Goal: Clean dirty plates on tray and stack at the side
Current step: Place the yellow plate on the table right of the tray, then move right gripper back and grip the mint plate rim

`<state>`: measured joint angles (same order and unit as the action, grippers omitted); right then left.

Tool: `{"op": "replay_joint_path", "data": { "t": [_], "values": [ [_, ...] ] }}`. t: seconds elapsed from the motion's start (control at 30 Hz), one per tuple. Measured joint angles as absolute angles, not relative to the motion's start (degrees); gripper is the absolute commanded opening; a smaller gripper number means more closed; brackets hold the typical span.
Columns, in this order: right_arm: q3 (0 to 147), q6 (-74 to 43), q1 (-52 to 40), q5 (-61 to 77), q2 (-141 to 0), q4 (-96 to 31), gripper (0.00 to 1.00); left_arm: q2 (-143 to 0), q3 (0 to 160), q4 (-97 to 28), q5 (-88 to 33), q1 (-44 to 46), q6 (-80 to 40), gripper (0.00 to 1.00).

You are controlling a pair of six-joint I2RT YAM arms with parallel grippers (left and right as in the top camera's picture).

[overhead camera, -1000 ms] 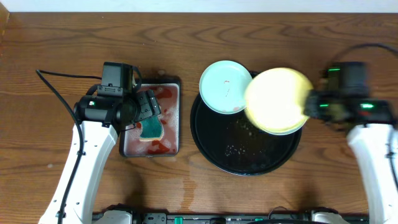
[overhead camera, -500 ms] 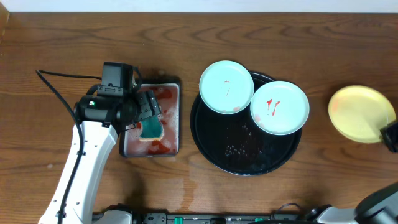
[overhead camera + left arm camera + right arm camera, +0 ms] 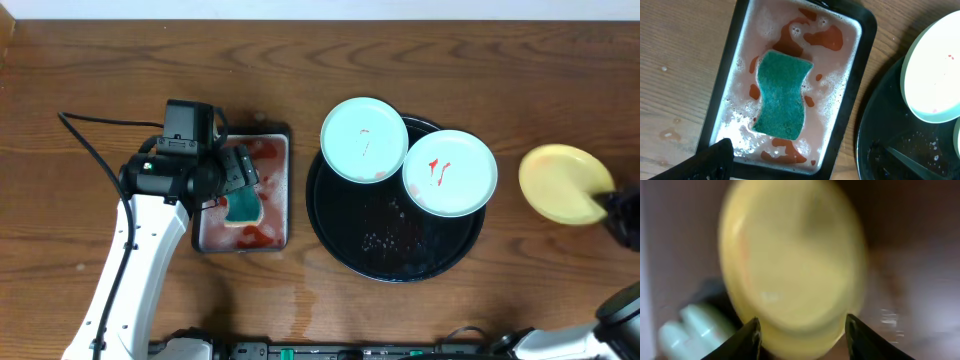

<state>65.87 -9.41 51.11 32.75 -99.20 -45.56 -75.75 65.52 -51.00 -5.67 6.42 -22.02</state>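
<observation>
Off the tray's (image 3: 345, 230) right, over bare desk (image 3: 560, 80), the yellow plate (image 3: 560, 183) lies between the right gripper's (image 3: 802, 340) parted fingers (image 3: 751, 339), probably set aside to start the stack; blur hides whether they pinch it. Blue plate (image 3: 363, 140) and red-smeared white plate (image 3: 450, 172) wait on the tray. Left gripper (image 3: 238, 172) hovers spread and empty over the sponge (image 3: 782, 95) in its sudsy dish (image 3: 854, 95), ready to scrub; overhead, the right arm is mostly cropped.

- No legible text, label, brand, number or sign appears in any view.
- The red marks on the white plate (image 3: 449, 172) and the pale blue plate (image 3: 363, 140) are smears, not characters.
- The yellow plate (image 3: 790, 270) is motion-blurred in the right wrist view, so whether it carries any marking cannot be told.
</observation>
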Motion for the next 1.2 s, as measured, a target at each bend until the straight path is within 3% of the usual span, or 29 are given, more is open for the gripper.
{"op": "replay_joint_path", "data": {
  "t": [0.2, 0.33, 0.47, 0.6, 0.87, 1.03, 1.2],
  "values": [
    [66.1, -6.0, 36.9, 35.5, -86.3, -49.8, 0.55, -75.7, 65.5, -51.0, -5.7, 6.4, -22.0, 0.86],
    [66.5, -4.6, 23.2, 22.9, -82.2, -51.7, 0.56, -75.7, 65.5, -51.0, -5.7, 6.4, -22.0, 0.86],
    [66.5, -4.4, 16.5, 12.3, -84.3, -49.9, 0.49, -75.7, 65.5, -51.0, -5.7, 6.4, -22.0, 0.86],
    [66.5, -4.6, 14.3, 7.7, -88.8, -46.4, 0.38, -75.7, 65.5, -51.0, -5.7, 6.4, -22.0, 0.86],
    [66.5, -5.4, 13.9, 11.6, -99.9, -45.0, 0.31, -75.7, 65.5, -51.0, -5.7, 6.4, -22.0, 0.86],
    [66.5, -4.4, 11.6, 12.5, -103.5, -45.7, 0.01, -75.7, 65.5, -51.0, -5.7, 6.4, -22.0, 0.86],
    [66.5, -4.3, 11.0, 11.6, -103.8, -47.1, 0.01, -75.7, 65.5, -51.0, -5.7, 6.4, -22.0, 0.86]
  ]
}}
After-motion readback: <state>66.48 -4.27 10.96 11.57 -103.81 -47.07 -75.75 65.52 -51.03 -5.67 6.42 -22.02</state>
